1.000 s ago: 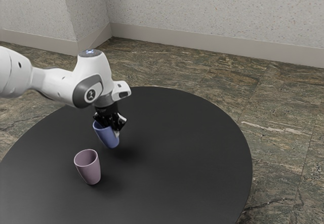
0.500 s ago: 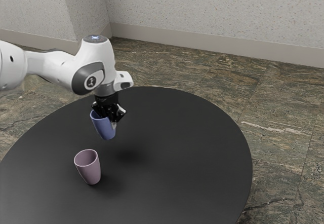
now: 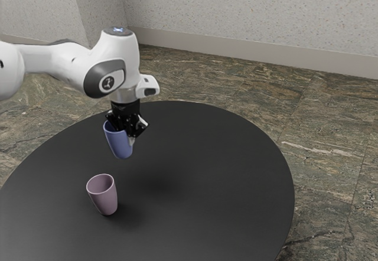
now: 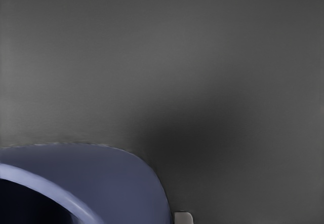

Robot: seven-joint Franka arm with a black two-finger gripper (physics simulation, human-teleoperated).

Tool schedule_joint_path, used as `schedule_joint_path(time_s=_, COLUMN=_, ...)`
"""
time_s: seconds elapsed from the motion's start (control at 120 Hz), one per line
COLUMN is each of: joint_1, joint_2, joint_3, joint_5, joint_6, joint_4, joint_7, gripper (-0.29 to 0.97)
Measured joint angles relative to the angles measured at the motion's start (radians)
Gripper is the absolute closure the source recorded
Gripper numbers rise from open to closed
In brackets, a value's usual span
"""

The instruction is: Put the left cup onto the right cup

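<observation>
A blue cup hangs tilted in the air above the round black table, held at its rim by my gripper, which is shut on it. A pink cup stands upright on the table, below the blue cup and toward the exterior view's left front. The two cups are well apart. In the wrist view the blue cup looms large just under my hand, with the dark table top and the cup's shadow behind it.
The black table ends in a curved edge toward the exterior view's right, with stone floor beyond. A pale wall runs along the back.
My gripper has lifted the blue cup upward and slightly toward the back; its shadow on the table has spread out. The pink cup has stayed put.
</observation>
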Motion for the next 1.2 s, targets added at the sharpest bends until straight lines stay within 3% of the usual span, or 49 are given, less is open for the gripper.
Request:
schedule_joint_path(time_s=0.492, joint_1=-0.014, joint_2=-0.068, joint_3=-0.064, joint_5=-0.003, joint_6=-0.067, joint_4=-0.051, joint_7=-0.099, gripper=0.78)
schedule_joint_path(time_s=1.2, joint_1=0.0, joint_2=-0.159, joint_3=-0.034, joint_5=-0.019, joint_6=-0.054, joint_4=-0.178, joint_7=-0.19, gripper=0.78)
